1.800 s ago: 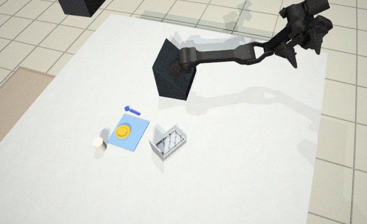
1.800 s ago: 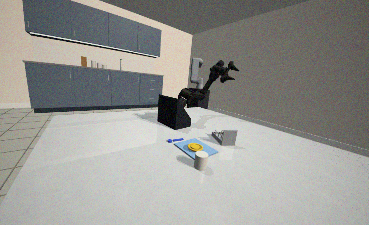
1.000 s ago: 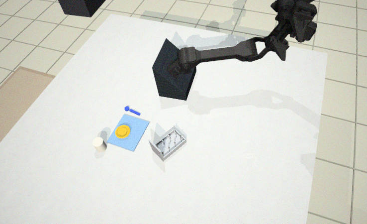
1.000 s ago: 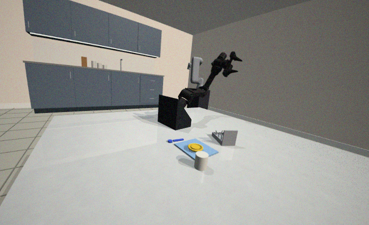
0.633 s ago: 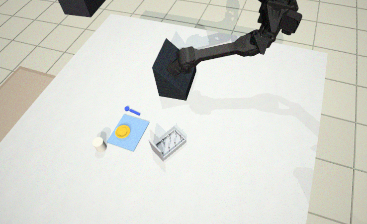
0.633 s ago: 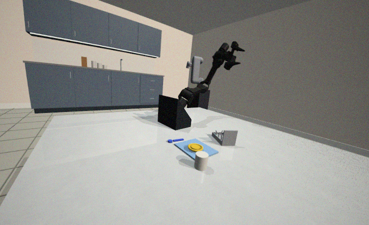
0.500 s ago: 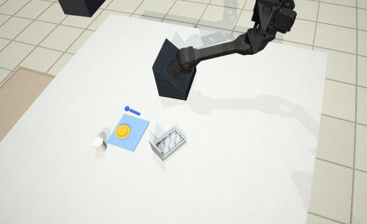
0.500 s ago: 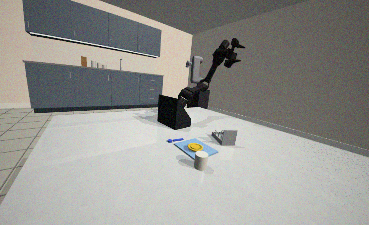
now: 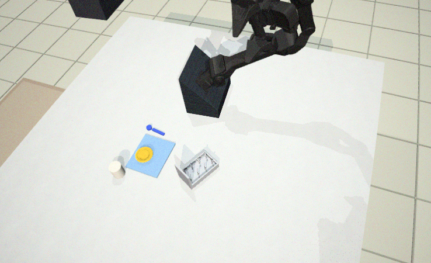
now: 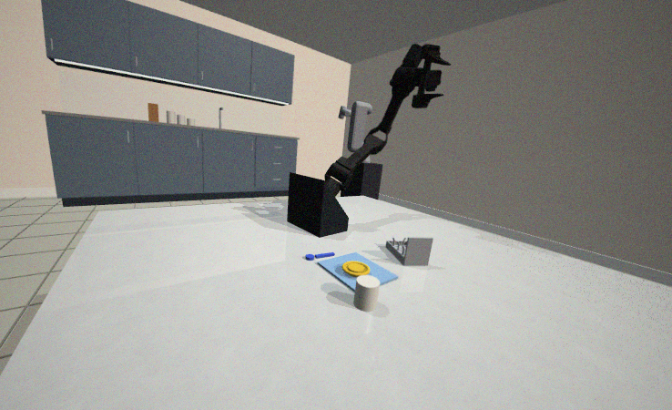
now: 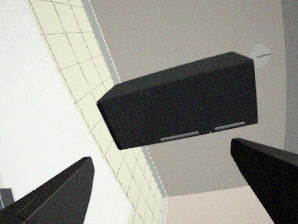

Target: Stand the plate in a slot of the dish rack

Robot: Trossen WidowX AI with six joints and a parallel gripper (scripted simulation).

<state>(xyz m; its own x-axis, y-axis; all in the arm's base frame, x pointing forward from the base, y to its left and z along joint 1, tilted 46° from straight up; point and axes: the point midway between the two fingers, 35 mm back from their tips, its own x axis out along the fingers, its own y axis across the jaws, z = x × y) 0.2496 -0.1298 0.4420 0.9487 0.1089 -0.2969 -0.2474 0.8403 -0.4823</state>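
A yellow plate (image 9: 144, 154) (image 10: 355, 267) lies flat on a light blue mat (image 9: 160, 151) (image 10: 334, 265) on the white table (image 9: 275, 203) (image 10: 175, 316). The small grey dish rack (image 9: 199, 165) (image 10: 411, 250) stands empty just to the right of the mat. My gripper (image 9: 271, 19) (image 10: 436, 79) (image 11: 163, 155) is open and empty. It is raised high in the air above the far end of the table, far from the plate and the rack. The wrist view shows the two dark fingers, part of the white table, a dark box, wall and floor tiles.
A cream cup (image 9: 117, 169) (image 10: 366, 292) stands at the mat's near corner. A blue spoon (image 9: 155, 130) (image 10: 320, 254) lies just beyond the mat. The arm's dark base block (image 9: 199, 94) (image 10: 310, 203) stands on the table behind them.
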